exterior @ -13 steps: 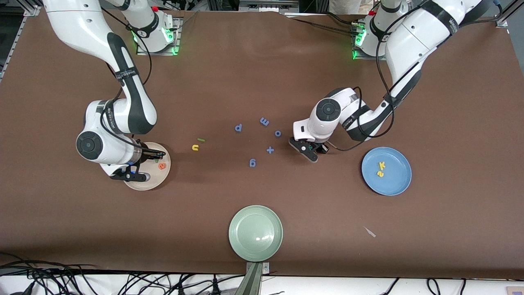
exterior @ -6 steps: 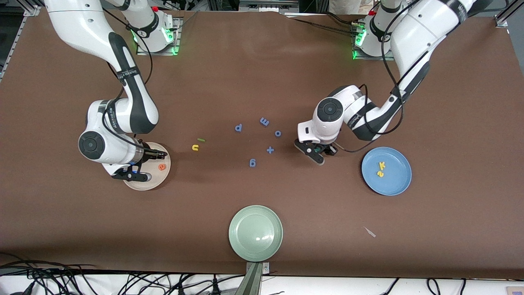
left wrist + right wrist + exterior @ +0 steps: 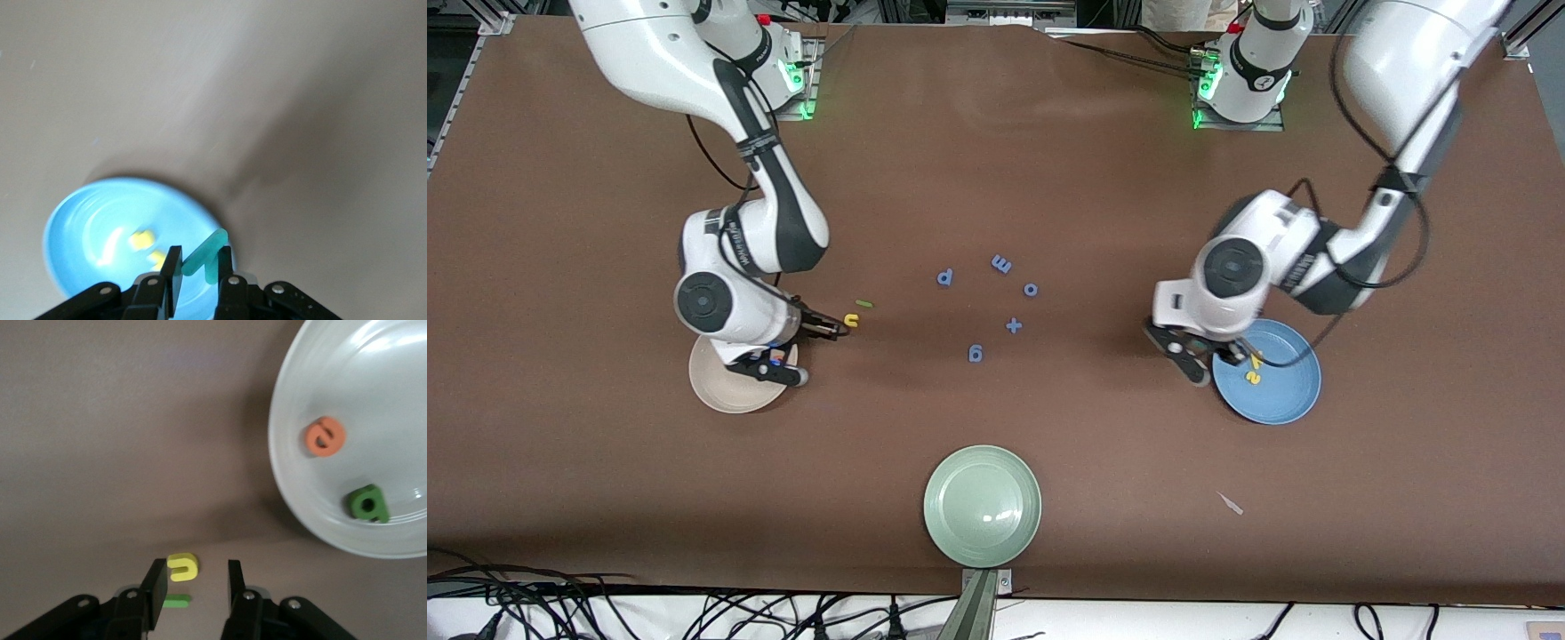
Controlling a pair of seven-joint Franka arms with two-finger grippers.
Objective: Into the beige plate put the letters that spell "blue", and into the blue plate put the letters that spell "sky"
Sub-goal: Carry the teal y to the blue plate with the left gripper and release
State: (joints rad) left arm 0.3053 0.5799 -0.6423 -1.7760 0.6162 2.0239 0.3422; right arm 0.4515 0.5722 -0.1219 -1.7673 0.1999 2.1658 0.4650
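Observation:
My left gripper hangs over the rim of the blue plate, shut on the teal y. The yellow s and yellow k lie in that plate. My right gripper is open well above the table, beside the beige plate. The yellow u lies below its fingertips. The light-green l lies beside the u. In the beige plate lie the orange e and the olive-green b.
Blue letters lie mid-table: p, m, o, plus sign, g. A pale green plate sits near the front edge. A small pale scrap lies nearer the camera than the blue plate.
The left arm carried the teal y from the table's middle to the blue plate's rim. The right gripper left the beige plate, moved to the yellow u and opened wider.

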